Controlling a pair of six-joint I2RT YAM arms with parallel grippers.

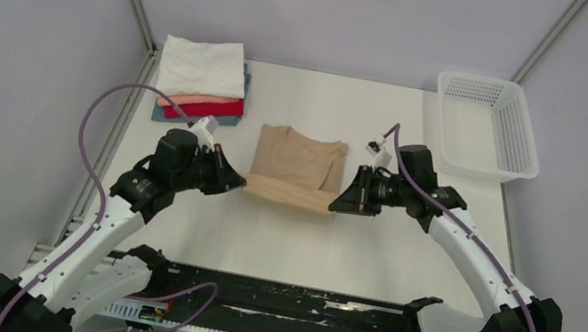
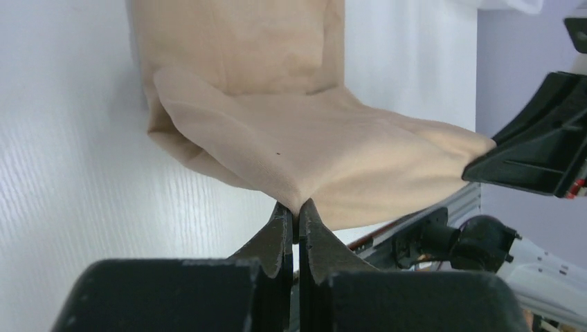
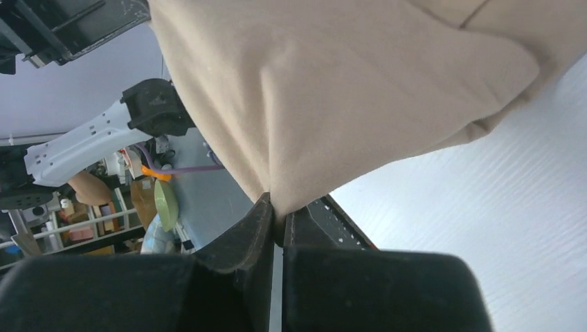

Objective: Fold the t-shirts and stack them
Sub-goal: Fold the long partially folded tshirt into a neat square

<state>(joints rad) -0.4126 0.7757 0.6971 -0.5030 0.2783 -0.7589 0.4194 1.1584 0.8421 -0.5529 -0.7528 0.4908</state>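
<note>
Left tool and right tool are each clamping fully closed on a near corner of the tee, which is lying mid bench with its near hem raised. The cloth is sagging between them: light, limp. Hem corners are looking the best hold.

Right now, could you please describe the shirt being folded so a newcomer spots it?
On the white table, look at the centre. The tan t-shirt lies there, its near edge pinched by the left gripper and right gripper. Unlike the folded stack far left, it is beige and alone.
</note>
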